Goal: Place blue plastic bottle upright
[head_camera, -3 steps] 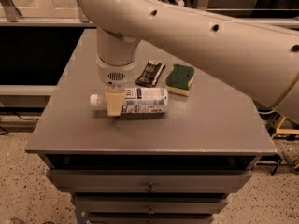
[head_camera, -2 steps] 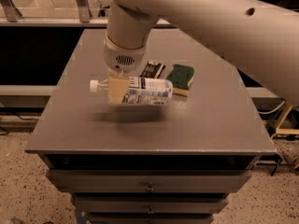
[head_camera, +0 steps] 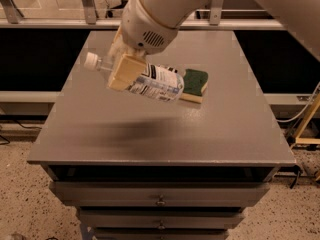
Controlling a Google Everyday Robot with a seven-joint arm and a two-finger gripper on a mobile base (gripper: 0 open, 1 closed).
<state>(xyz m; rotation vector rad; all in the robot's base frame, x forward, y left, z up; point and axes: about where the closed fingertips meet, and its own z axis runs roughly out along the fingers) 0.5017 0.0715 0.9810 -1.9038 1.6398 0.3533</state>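
- The hand [head_camera: 121, 68] sits in the upper left-centre of the frame, at the end of the thick white arm [head_camera: 165, 9] that comes in from the upper right.
- It is closed on the blue plastic bottle [head_camera: 156, 82]; one tan finger [head_camera: 126, 70] lies flat across the front of the bottle, near its neck end.
- The bottle hangs off the grey surface [head_camera: 200, 134], tilted rather than upright. Its white cap [head_camera: 91, 60] points to the upper left, and its base is lower, towards the centre of the frame.
- Most of the labelled body sticks out of the hand to the right and downward, while only the neck and cap show on the hand's left side.
- A soft dark shadow [head_camera: 132, 131] lies on the surface below the bottle, apart from it.
- A green sponge [head_camera: 196, 80] with a yellow underside rests on the surface just right of the bottle's base. In this view the base overlaps the sponge's left edge, and I cannot tell whether they touch.
- Drawer fronts with small metal handles [head_camera: 160, 200] run along the bottom of the frame.
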